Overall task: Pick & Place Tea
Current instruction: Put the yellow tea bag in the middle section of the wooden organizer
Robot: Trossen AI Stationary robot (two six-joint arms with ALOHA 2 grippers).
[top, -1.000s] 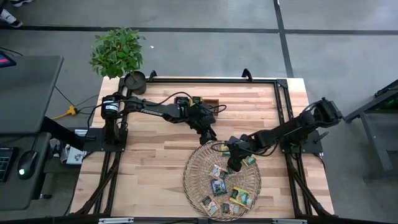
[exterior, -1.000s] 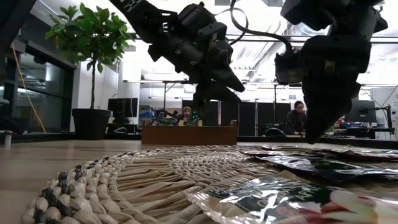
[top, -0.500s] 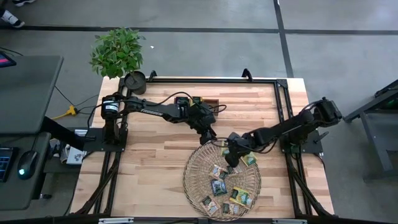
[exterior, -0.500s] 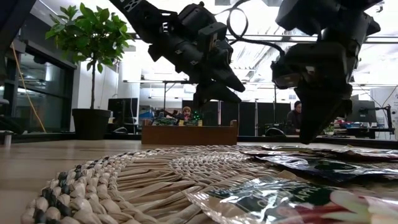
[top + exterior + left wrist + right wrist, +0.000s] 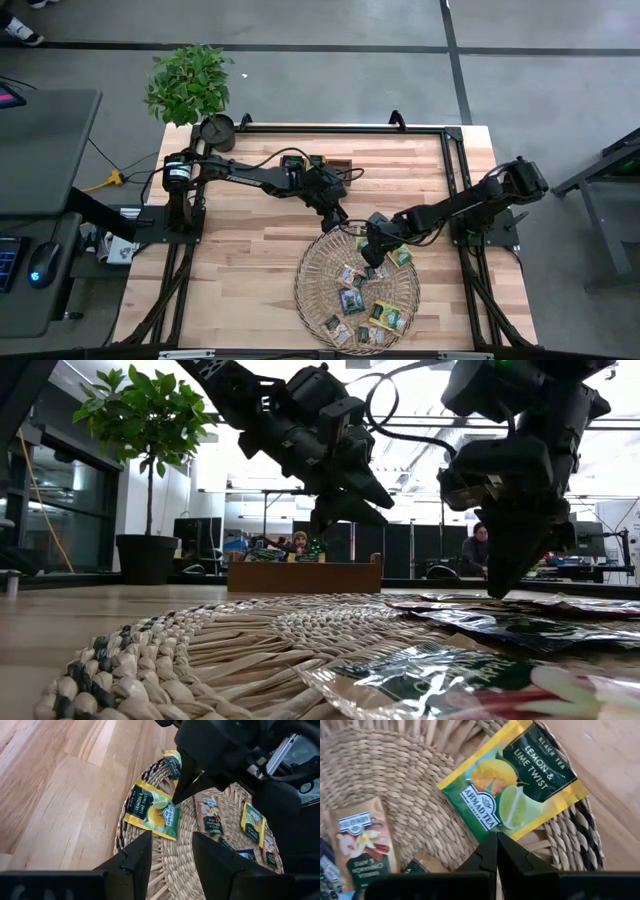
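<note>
Both hands above the far rim of the woven tray of tea sachets.

The right hand (image 5: 372, 255), fingers pressed together and holding nothing, hovers over a yellow-green lemon and lime sachet (image 5: 515, 790) lying at the woven tray's (image 5: 310, 275) far rim; the left hand (image 5: 340, 222), fingers spread, hangs just beside it. The other tea sachets (image 5: 352, 299) lie scattered in the tray, by the table's (image 5: 240, 260) near edge.

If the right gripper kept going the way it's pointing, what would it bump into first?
Probably the yellow-green lemon and lime tea sachet near the woven tray's rim. The shut right gripper points at its edge, though depth is hard to judge.
</note>
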